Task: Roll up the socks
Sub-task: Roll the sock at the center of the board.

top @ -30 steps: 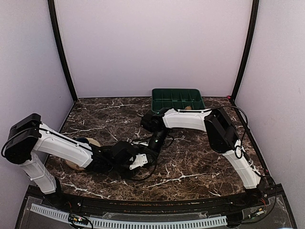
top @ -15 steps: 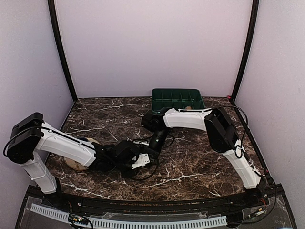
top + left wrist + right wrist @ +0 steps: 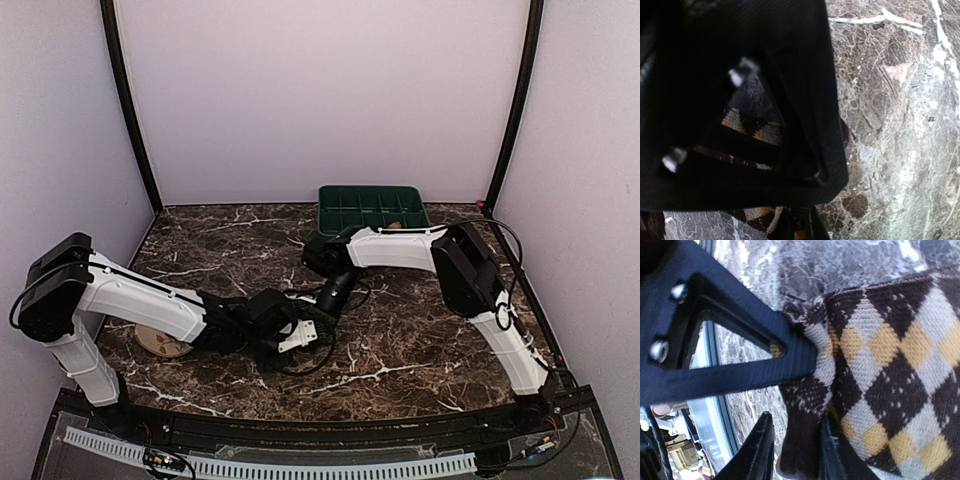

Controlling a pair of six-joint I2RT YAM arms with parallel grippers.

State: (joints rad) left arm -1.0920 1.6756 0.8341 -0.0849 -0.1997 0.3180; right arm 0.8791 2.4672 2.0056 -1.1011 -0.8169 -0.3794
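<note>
Spanning the workspace, the dark marble table (image 3: 420, 350) carries both arms, which reach inward and meet just left of its centre. The left arm (image 3: 140, 300) lies low across the near-left area, and the right arm (image 3: 400, 248) bends in from the right rear. At the back edge sits a green compartment tray (image 3: 372, 208). A round cream dish (image 3: 158, 342) lies near the left front, partly hidden beneath the left arm. The diamond-check sock (image 3: 890, 385), patterned in brown, cream and yellow, lies flat on the marble where the two grippers meet; the overhead view hides it under them. The right gripper (image 3: 790, 395) stands narrowly apart, with the sock's dark cuff edge lying in the gap and the upper finger (image 3: 765, 340) resting on the fabric. The left gripper (image 3: 305, 330) is down on the same spot. In its wrist view one dark finger (image 3: 805, 100) fills most of the frame, and checked fabric (image 3: 752, 125) shows through the finger's triangular cutout and again below it. The left jaws are nearly closed.
</note>
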